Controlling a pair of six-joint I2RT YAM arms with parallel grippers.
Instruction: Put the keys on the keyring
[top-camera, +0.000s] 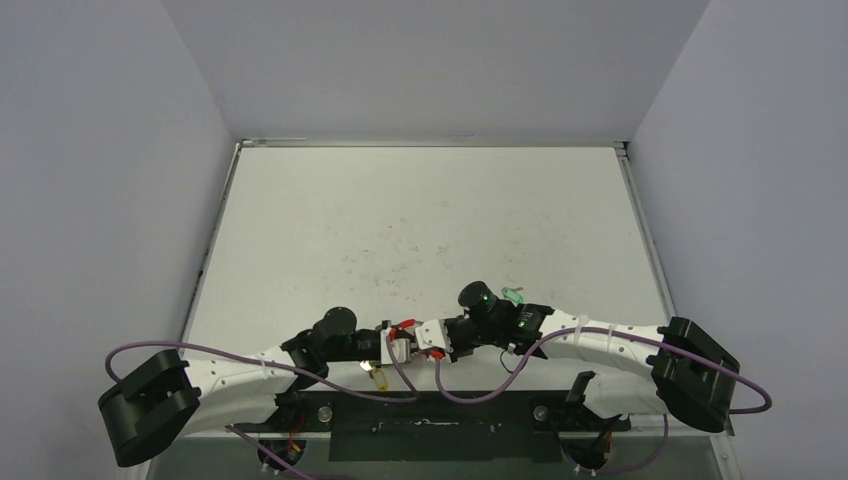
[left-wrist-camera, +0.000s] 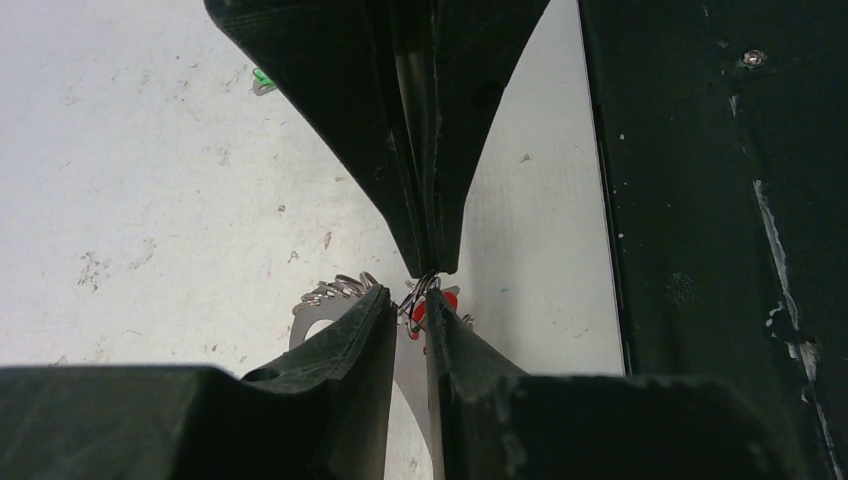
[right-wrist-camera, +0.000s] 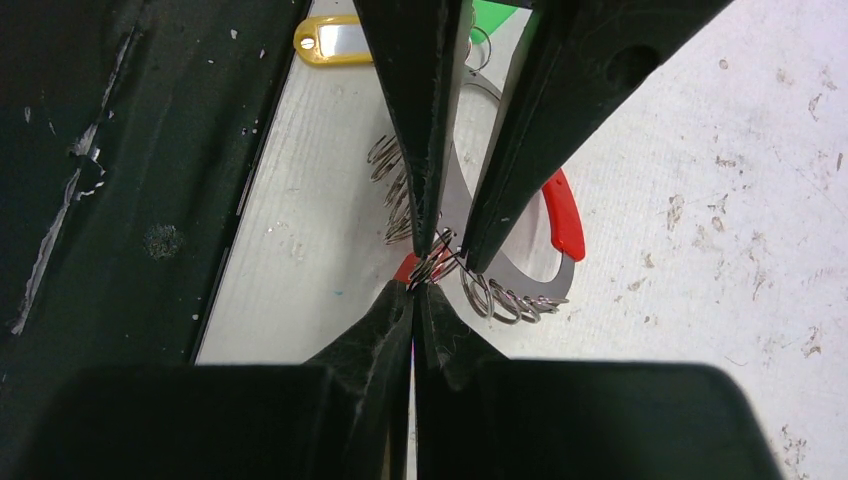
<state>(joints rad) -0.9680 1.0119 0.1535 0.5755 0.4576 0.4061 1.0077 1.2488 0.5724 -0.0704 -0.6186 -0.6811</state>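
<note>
The keyring (right-wrist-camera: 525, 272) is a flat silver band with coiled wire loops and a red curved segment (right-wrist-camera: 566, 215), lying near the table's front edge. My left gripper (left-wrist-camera: 408, 298) straddles its band (left-wrist-camera: 410, 375) and is closing on it. It enters the right wrist view from above (right-wrist-camera: 450, 250). My right gripper (right-wrist-camera: 415, 285) is shut tip-to-tip on a small wire ring with the red key (right-wrist-camera: 405, 266) behind it, touching the left fingertips. The yellow key (right-wrist-camera: 340, 40) lies by the front edge. The green key (top-camera: 513, 295) lies behind the right wrist. In the top view both grippers (top-camera: 393, 348) (top-camera: 437, 338) meet.
The black base plate (top-camera: 430, 420) and the table's front edge run just beside the grippers. Purple cables (top-camera: 470, 385) loop over the front. Grey walls enclose the white table (top-camera: 420, 220) on three sides.
</note>
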